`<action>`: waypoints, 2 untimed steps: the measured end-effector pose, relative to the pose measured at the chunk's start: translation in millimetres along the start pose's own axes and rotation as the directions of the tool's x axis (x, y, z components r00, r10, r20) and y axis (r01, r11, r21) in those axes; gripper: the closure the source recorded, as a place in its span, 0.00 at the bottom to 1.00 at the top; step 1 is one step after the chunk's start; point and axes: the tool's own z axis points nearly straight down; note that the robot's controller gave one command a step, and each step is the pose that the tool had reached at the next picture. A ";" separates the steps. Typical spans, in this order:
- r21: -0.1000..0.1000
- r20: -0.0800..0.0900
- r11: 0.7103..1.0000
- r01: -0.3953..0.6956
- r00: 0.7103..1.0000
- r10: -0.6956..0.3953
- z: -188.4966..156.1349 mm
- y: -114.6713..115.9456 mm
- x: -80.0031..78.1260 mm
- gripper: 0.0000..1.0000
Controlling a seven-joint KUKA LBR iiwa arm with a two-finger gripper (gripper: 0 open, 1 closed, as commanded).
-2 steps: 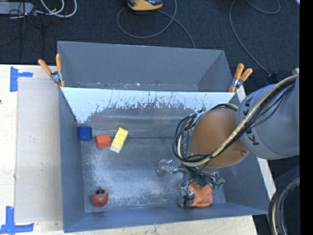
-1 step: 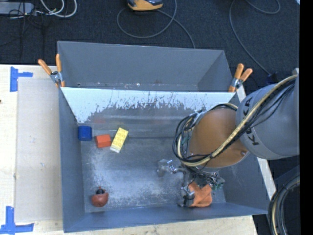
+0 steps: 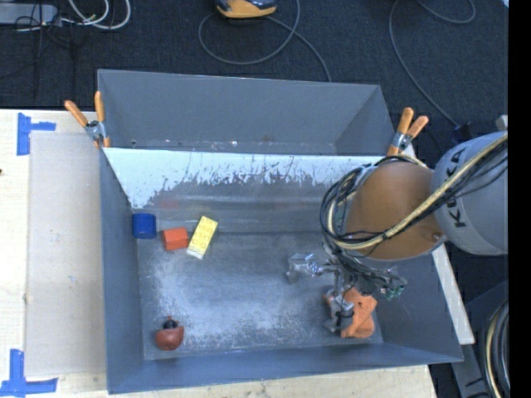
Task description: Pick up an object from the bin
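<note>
My gripper (image 3: 338, 307) hangs low over the bin's front right corner, under the arm's orange cover. An orange lumpy thing (image 3: 362, 319) lies on the bin floor right beside it, touching or nearly touching its right side. I cannot tell whether that orange thing is gripped or only next to the gripper.
Near the left wall lie a blue cylinder (image 3: 143, 225), a small orange block (image 3: 175, 239) and a yellow studded brick (image 3: 202, 237). A red and dark round thing (image 3: 169, 336) sits at the front left. The arm and its cables cover the bin's right side.
</note>
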 end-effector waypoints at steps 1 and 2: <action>0.004 0.001 1.000 0.004 1.000 -0.004 4.0 -10.2 36.7 0.00; -0.004 -0.002 0.997 0.076 0.997 -0.076 2.3 -46.4 35.6 0.00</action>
